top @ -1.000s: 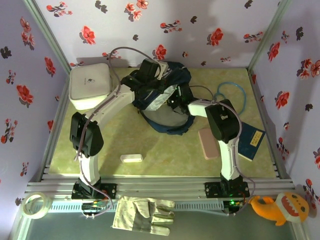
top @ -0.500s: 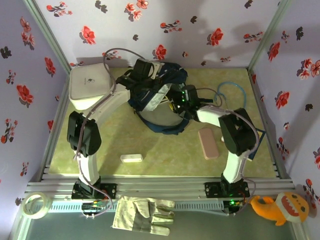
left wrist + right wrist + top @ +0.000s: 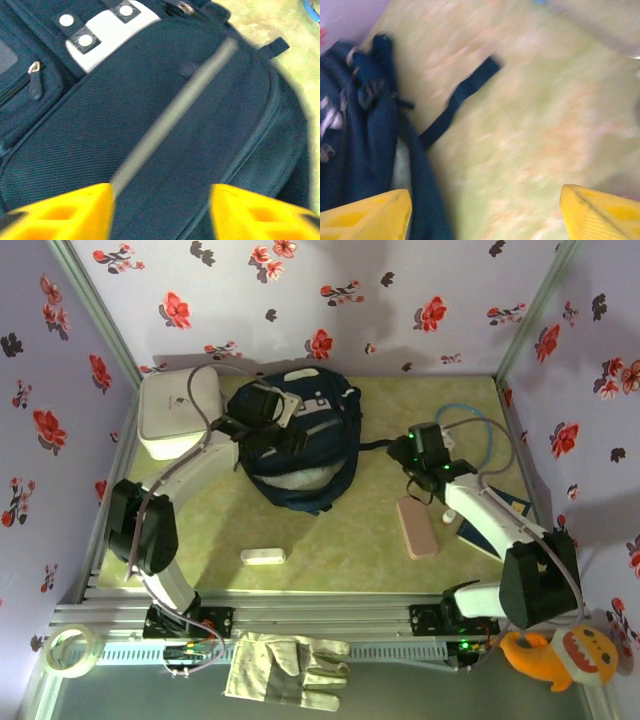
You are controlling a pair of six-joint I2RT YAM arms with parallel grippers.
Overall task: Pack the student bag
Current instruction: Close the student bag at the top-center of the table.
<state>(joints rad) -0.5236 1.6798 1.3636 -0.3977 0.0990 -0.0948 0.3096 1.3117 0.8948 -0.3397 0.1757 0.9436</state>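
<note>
The student bag (image 3: pixel 305 455), dark navy with white stripe trims, lies flat on the green mat at the back centre. My left gripper (image 3: pixel 272 443) hovers over its left half. In the left wrist view the bag's front panel (image 3: pixel 200 130) is close below, with its grey-white patch (image 3: pixel 107 27) at the top; the left gripper (image 3: pixel 160 212) is open with nothing between the yellow fingertips (image 3: pixel 60 212). My right gripper (image 3: pixel 415 448) stands right of the bag, wide open (image 3: pixel 485 212) over bare mat. The bag's edge (image 3: pixel 365 145) and a black strap (image 3: pixel 455 100) lie to its left.
A white rounded box (image 3: pixel 178 412) sits at the back left beside the bag. A pink case (image 3: pixel 415 527), a blue book (image 3: pixel 505 510) and a blue cable loop (image 3: pixel 470 420) lie on the right. A small white item (image 3: pixel 262 556) rests near the front.
Both grippers have opened and let go of the bag, which has dropped flat and spread out. The right arm has pulled back to the right; the left gripper shifted slightly left.
</note>
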